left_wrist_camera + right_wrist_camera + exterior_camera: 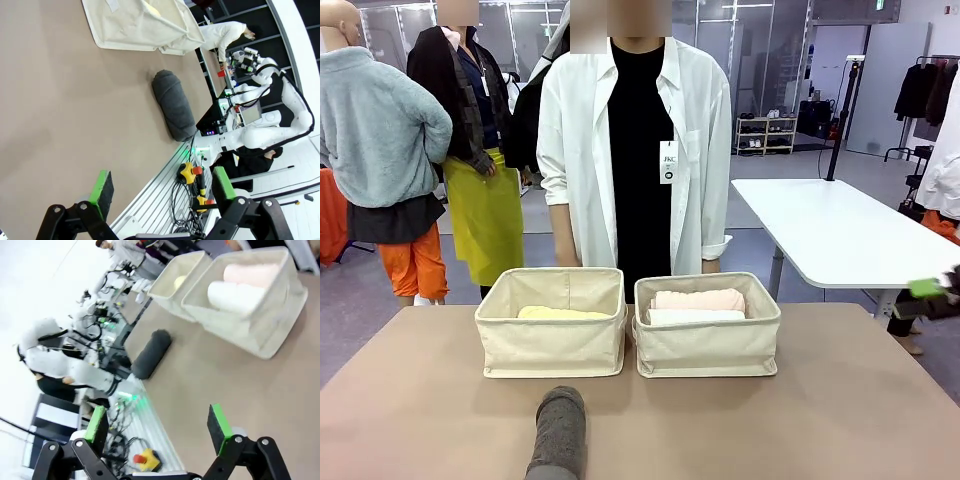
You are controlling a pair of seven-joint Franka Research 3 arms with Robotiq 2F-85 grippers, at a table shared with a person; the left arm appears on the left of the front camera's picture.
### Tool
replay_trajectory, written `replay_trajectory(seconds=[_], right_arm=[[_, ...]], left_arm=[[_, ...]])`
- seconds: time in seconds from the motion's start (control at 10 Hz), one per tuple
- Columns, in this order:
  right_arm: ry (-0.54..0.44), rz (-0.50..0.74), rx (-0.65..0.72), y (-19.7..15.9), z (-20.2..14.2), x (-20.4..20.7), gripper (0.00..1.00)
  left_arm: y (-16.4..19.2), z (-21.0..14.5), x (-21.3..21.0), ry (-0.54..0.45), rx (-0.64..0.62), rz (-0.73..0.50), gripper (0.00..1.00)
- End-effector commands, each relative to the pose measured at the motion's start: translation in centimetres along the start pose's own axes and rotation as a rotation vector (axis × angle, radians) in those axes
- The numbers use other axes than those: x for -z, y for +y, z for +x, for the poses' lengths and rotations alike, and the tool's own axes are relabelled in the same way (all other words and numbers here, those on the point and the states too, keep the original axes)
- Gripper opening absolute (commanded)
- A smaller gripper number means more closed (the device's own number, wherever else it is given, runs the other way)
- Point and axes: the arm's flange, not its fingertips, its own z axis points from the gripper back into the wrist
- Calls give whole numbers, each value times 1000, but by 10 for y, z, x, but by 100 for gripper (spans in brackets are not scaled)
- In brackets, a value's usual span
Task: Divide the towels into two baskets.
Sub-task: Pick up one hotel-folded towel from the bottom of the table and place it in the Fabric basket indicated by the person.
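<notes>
Two matching cream canvas baskets with soft upright sides stand side by side in the middle of the brown table, their inner walls close together. The left basket holds a pale yellow rolled terry towel, lying lengthwise along the basket. The right basket holds two rolls lying parallel and touching. A pale pink rolled terry towel is at the back, and a white rolled terry towel is just in front of it.

The dark grey rolled terry towel lies on the bare table on the robot's side of the baskets. It is in front of the left basket and apart from it, with one end pointing toward that basket.

A person in an open white shirt over a black top stands just behind the baskets at the far side.

The left arm's jaws stand wide apart with nothing between them. Their green pads hang above the table's near edge, with the grey roll ahead of them.

The right arm's jaws are likewise spread wide and empty. Their green pads are above the table, well apart from the towels and baskets.
</notes>
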Motion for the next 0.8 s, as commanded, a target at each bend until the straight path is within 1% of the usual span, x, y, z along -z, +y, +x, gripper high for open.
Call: replay_trajectory(seconds=[0.0,0.2,0.3,0.4,0.5,0.6,0.7], right_arm=[[20,18,64,-12,-25,-36,100],[34,4,256,-26,-63,-62,100],[31,14,324,-34,-70,-65,100],[30,-17,362,-44,-67,-63,100],[117,-138,360,-61,-57,-56,100],[19,-4,298,-42,-84,-65,100],[19,-4,298,-42,-84,-65,100]], left_arm=[[-4,-4,-1,2,6,-4,100],[-4,-4,-1,2,6,-4,100],[-4,-4,-1,2,6,-4,100],[-4,-4,-1,2,6,-4,100],[-4,-4,-1,2,6,-4,100],[-4,-4,-1,2,6,-4,100],[-4,-4,-1,2,6,-4,100]])
